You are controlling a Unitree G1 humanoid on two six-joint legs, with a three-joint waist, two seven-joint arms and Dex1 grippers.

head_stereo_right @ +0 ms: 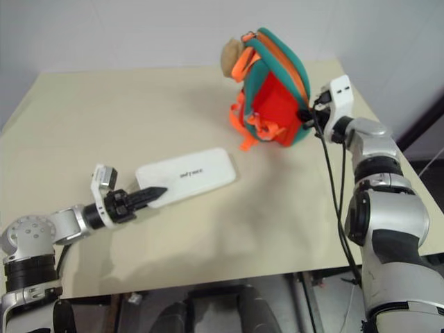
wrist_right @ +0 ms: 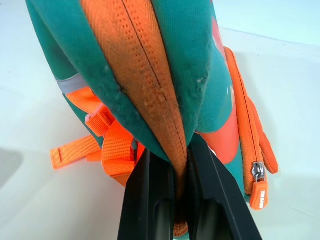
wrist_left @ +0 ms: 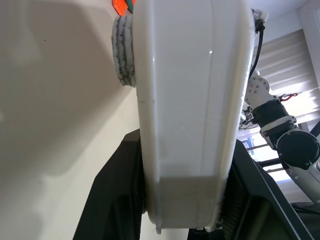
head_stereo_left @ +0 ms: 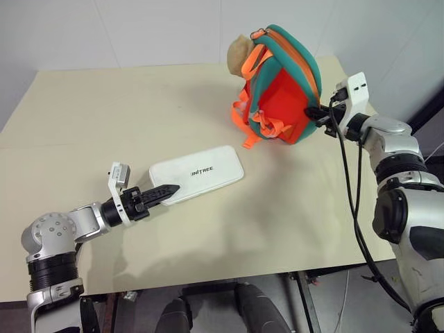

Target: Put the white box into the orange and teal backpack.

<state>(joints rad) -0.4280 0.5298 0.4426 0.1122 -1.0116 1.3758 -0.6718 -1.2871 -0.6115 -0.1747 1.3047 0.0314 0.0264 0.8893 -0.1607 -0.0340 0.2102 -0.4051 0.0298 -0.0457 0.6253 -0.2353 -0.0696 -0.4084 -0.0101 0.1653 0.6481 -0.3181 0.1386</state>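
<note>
White box point(head_stereo_left: 197, 174), one of one, is held just above the table point(head_stereo_left: 83, 125), its near end clamped between the fingers of the left gripper point(head_stereo_left: 166, 193). Beyond the box stands the single orange and teal backpack point(head_stereo_left: 281, 87), upright, with a tan plush charm point(head_stereo_left: 239, 54) behind it. The right gripper point(wrist_right: 181, 200) pinches the bag's orange webbing tightly. Judged from this, both holds are made; opening the bag and loading the box remain.
</note>
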